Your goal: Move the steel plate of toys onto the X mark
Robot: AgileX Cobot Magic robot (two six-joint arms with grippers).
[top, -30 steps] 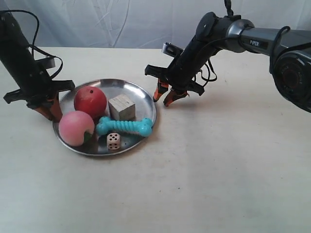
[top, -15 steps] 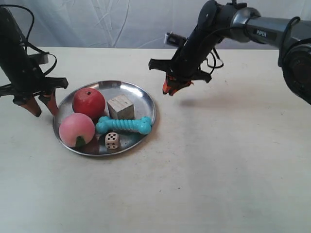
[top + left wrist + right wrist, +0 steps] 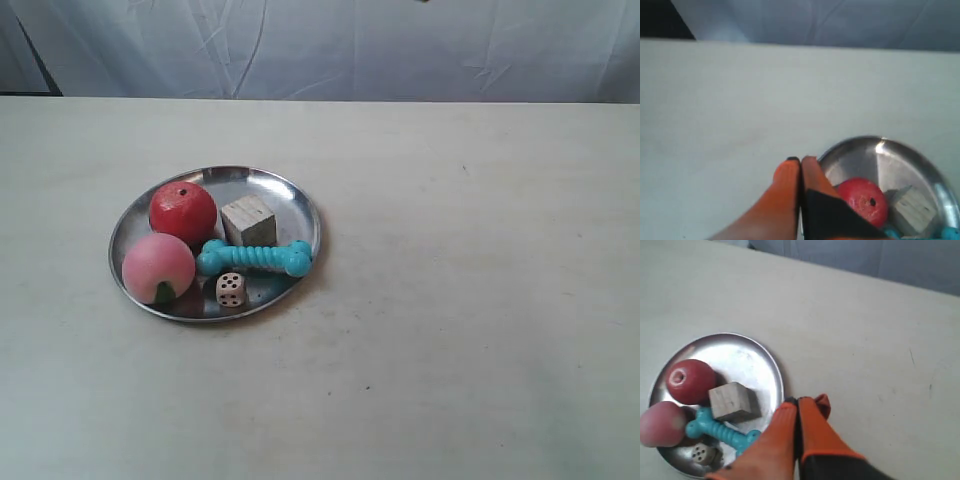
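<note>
The steel plate (image 3: 226, 184) lies on the table at the exterior view's left, holding a red apple (image 3: 183, 212), a pink peach (image 3: 157, 267), a wooden cube (image 3: 249, 221), a turquoise bone (image 3: 255, 258) and a dotted die (image 3: 232, 290). Neither arm shows in the exterior view. My left gripper (image 3: 800, 161) is shut and empty, raised high above the table. My right gripper (image 3: 797, 401) is shut and empty, above the table just outside the plate (image 3: 740, 356), on the side of the cube (image 3: 732, 401) and bone (image 3: 720, 430). I cannot make out the X mark.
The pale beige table (image 3: 480, 300) stretches wide at the exterior view's right and front. A white cloth backdrop (image 3: 350, 45) hangs behind its far edge. A few faint dark specks (image 3: 911, 356) mark the surface.
Both arms have lifted away from the plate's sides and left the exterior view. The grippers' fingers, slightly apart earlier, are now pressed together. The plate and toys stay put.
</note>
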